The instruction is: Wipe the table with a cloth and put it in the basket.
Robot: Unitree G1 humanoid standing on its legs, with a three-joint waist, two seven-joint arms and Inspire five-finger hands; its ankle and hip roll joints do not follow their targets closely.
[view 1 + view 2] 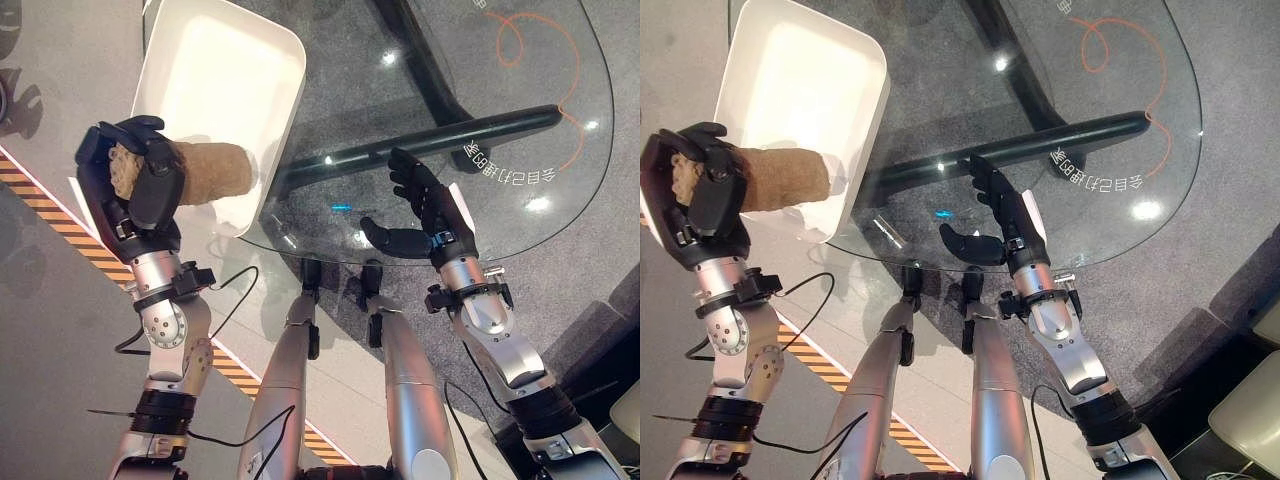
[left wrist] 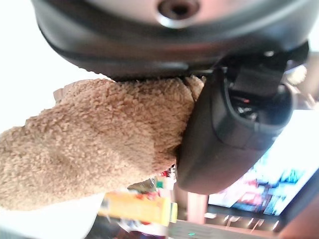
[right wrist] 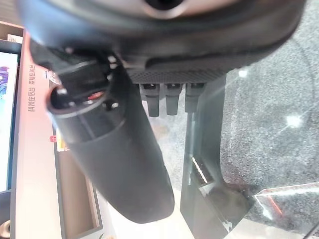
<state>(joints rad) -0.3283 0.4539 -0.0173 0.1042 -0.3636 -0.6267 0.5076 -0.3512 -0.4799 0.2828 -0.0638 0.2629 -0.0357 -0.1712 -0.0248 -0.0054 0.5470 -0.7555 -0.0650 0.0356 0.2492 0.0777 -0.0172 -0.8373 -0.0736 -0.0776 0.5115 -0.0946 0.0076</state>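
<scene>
My left hand [image 1: 135, 185] is shut on a tan fleecy cloth [image 1: 205, 172], held as a roll at the left of the glass table [image 1: 520, 190]. The cloth's free end reaches over the near rim of the white basket [image 1: 225, 75], which stands at the table's left end. The left wrist view has the cloth [image 2: 94, 139] pinched under the thumb. My right hand [image 1: 425, 200] hovers open over the table's near edge, fingers straight and thumb spread, holding nothing.
A black bar of the table's frame [image 1: 440, 140] runs under the glass. An orange line and print mark the glass at the far right [image 1: 540, 60]. A yellow-and-black striped floor strip [image 1: 60, 225] runs below the basket. Grey floor surrounds the table.
</scene>
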